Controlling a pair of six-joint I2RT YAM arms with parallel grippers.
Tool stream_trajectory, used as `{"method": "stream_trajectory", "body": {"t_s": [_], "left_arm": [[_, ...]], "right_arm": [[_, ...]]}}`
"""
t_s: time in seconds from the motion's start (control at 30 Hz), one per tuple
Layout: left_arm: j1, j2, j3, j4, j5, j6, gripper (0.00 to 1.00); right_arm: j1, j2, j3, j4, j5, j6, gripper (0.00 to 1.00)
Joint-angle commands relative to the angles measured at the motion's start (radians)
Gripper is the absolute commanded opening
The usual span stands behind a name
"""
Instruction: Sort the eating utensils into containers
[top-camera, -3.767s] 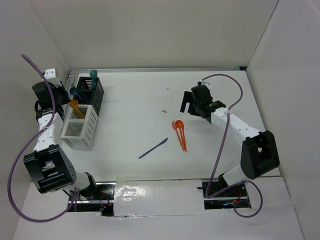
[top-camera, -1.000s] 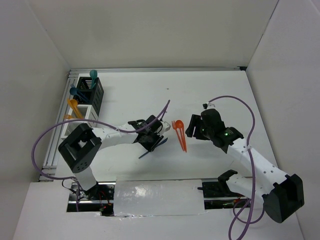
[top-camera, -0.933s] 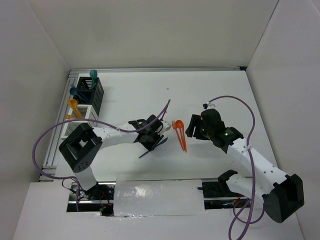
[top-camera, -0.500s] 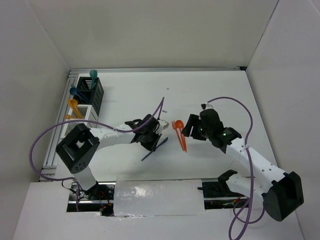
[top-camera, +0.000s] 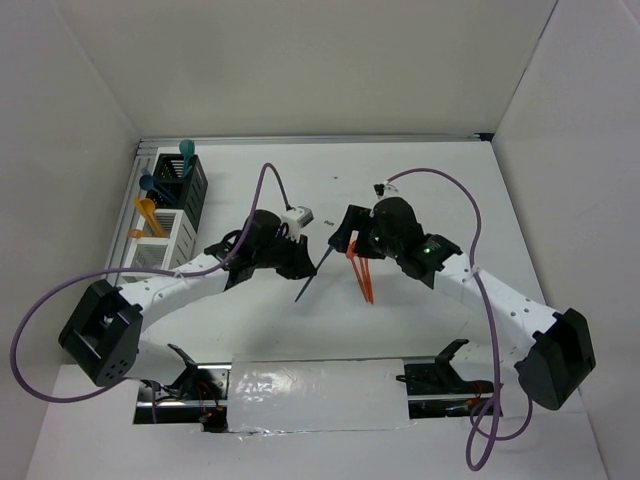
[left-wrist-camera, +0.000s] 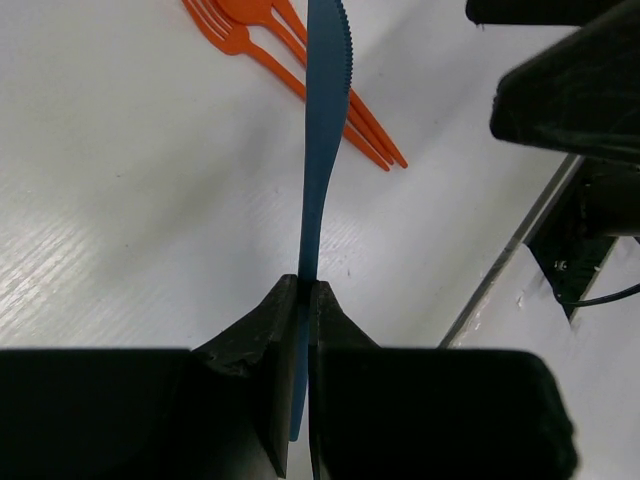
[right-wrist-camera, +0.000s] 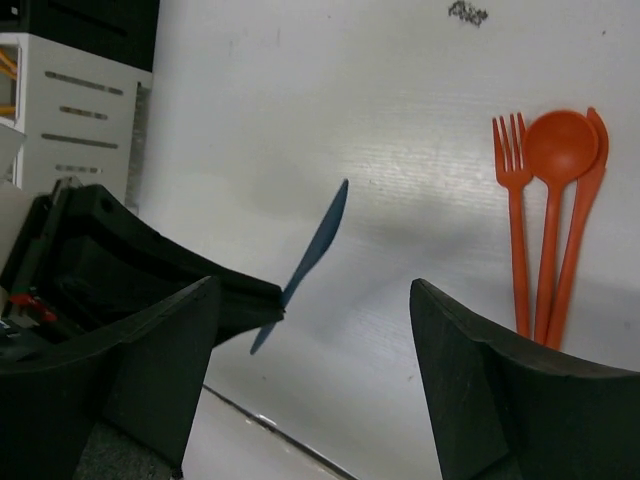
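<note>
Above the white table (top-camera: 420, 170) between white walls (top-camera: 300, 70), left fingers (left-wrist-camera: 287, 305) pinch a blue knife (left-wrist-camera: 322, 150); right fingers (top-camera: 347, 235) gape, seemingly empty.

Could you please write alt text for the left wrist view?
The left gripper pinches the handle of a slim dark blue plastic knife, its serrated blade pointing away above the white table. Orange plastic utensils lie together on the table beyond.

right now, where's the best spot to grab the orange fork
Take the fork by its neck, just under the tines, straight down from above, jaws across it. It lies flat, and a gap from the spoon shows there; lower, the handles crowd together.
</note>
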Motion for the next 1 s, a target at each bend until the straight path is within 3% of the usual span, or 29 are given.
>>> {"method": "stream_trajectory", "body": {"t_s": [0.0,0.23,0.33,0.5,0.6,0.63,0.7,0.73,0.8,0.9,0.93,0.97], "left_arm": [[0.001,-0.032,-0.016,0.089,0.053,-0.035,0.0],[0.001,-0.063,-0.012,0.107,0.04,-0.025,0.0],[0.004,-0.069,-0.013,0.12,0.052,-0.015,0.0],[0.003,-0.091,-0.016,0.143,0.093,-0.009,0.0],[0.001,-0.098,-0.024,0.146,0.105,0.001,0.0],[0.0,-0.104,-0.024,0.143,0.107,-0.001,0.0],[-0.002,-0.109,-0.027,0.138,0.104,-0.009,0.0],[0.0,-0.112,-0.028,0.132,0.109,-0.009,0.01],[0.0,-0.127,-0.031,0.129,0.109,-0.015,0.02],[0.006,-0.143,-0.024,0.109,0.102,-0.009,0.22],[0.009,-0.147,-0.013,0.101,0.101,-0.002,0.37],[0.009,-0.163,-0.005,0.088,0.102,0.004,0.43]], "right_arm": [[0.01,0.021,0.053,0.079,0.043,0.006,0.83],[0.09,0.103,0.115,0.014,0.196,0.02,0.77],[0.096,0.104,0.104,0.027,0.197,0.02,0.76],[0.11,0.135,0.113,0.052,0.226,0.02,0.66],[0.11,0.144,0.136,0.089,0.226,-0.02,0.53],[0.11,0.147,0.136,0.108,0.226,-0.039,0.28],[0.111,0.168,0.177,0.121,0.2,-0.071,0.06],[0.111,0.167,0.193,0.121,0.19,-0.077,0.0],[0.122,0.205,0.23,0.121,0.175,-0.094,0.0],[0.143,0.228,0.271,0.13,0.154,-0.132,0.0],[0.148,0.23,0.271,0.13,0.154,-0.14,0.0],[0.162,0.238,0.282,0.142,0.144,-0.157,0.0]]}}
